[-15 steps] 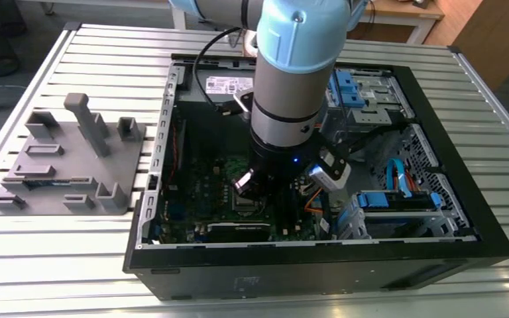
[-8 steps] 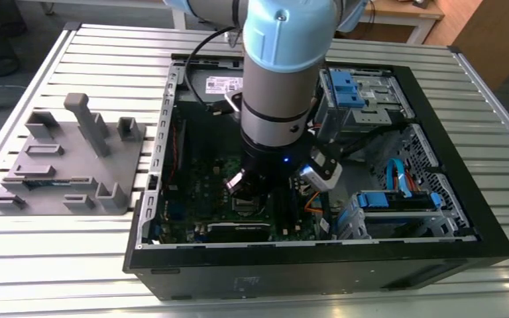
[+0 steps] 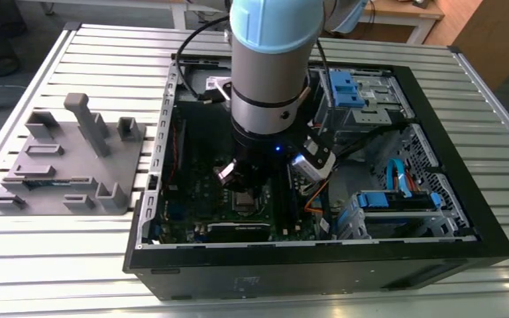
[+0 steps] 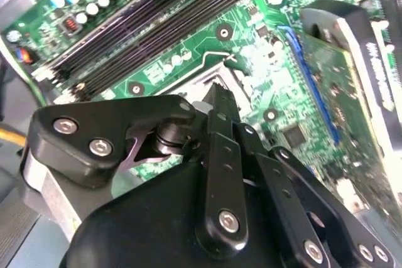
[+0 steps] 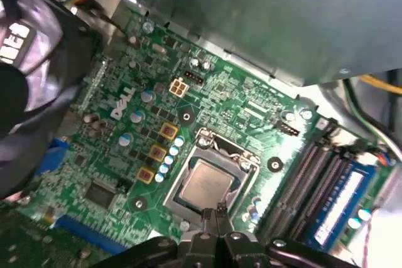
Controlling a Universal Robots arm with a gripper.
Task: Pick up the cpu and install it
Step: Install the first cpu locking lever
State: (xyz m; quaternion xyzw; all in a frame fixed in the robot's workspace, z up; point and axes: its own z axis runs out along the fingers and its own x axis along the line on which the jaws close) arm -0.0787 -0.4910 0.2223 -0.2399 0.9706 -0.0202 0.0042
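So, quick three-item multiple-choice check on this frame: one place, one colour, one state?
1. Where is the cpu?
A. Outside the case
B. In the socket on the board
C. On a drive bay

2. What colour is the board?
A. Red
B. Black
C. Green

3. How is the case?
A. Closed, panel on
B. Open, inside exposed
C. Empty shell, no board

Answers:
1. B: in the first wrist view the cpu lies flat inside the socket, with the end effector at its edge.
2. C: the board is green in both wrist views.
3. B: the exterior view looks straight into the case.
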